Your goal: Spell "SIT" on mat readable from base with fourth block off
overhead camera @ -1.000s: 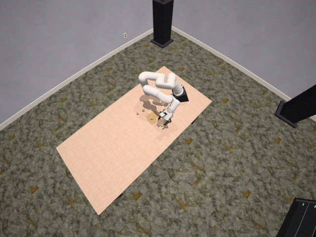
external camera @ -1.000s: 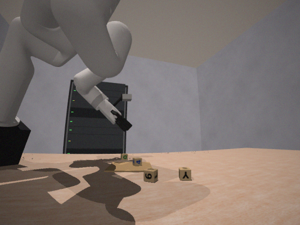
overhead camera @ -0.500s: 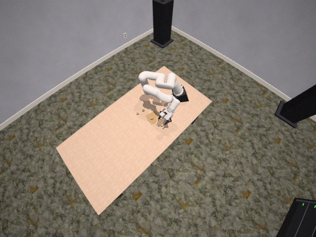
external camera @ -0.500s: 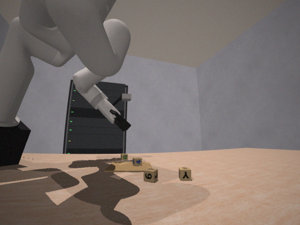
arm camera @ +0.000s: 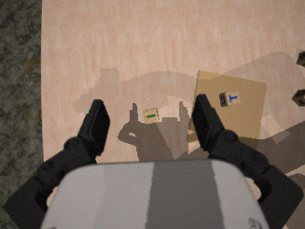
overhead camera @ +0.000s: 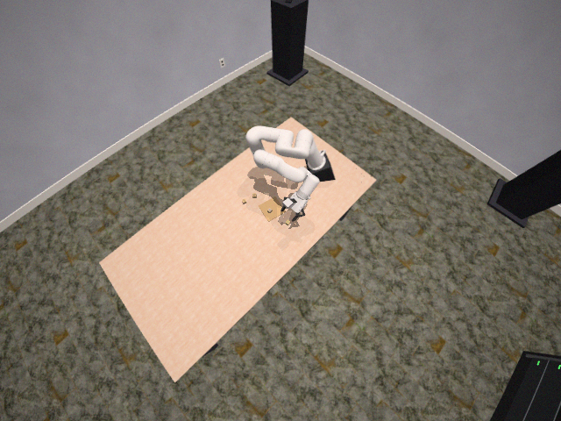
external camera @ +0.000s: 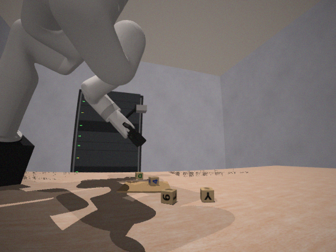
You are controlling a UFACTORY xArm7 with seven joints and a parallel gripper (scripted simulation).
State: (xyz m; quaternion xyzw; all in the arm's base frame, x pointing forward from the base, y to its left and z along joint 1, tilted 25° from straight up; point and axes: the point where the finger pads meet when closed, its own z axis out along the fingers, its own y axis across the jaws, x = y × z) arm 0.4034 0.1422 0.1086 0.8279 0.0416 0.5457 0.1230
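At the near end of a long wooden table (overhead camera: 181, 289), the xArm's gripper (arm camera: 152, 125) hangs fully open and empty above a small letter block with a green mark (arm camera: 152, 115), its two black fingers spread wide to either side. Seen from the wrist, that mark could be an I lying on its side. The block lies on the bare table, just beside the tan mat's (arm camera: 248, 119) edge but off it, and roughly midway between the fingertips, though well below them; the exterior view shows the gripper (external camera: 137, 138) high over the table.

A second block, topped with a blue T (arm camera: 231, 98), already rests flat on the mat. Two more cubes, one showing a 9 on its side (external camera: 168, 196) and one showing a Y on its side (external camera: 207, 194), stand on the table well clear of the mat; their top faces cannot be read from here.

The blocks look like small, stiff wooden cubes: light, hard to damage, with flat, plain sides that should give parallel fingers a sure hold. The sensible grasp is across two opposite side faces, low enough that the cube cannot pivot, with the fingers squared to its edges, since the block sits slightly turned beneath the hand.
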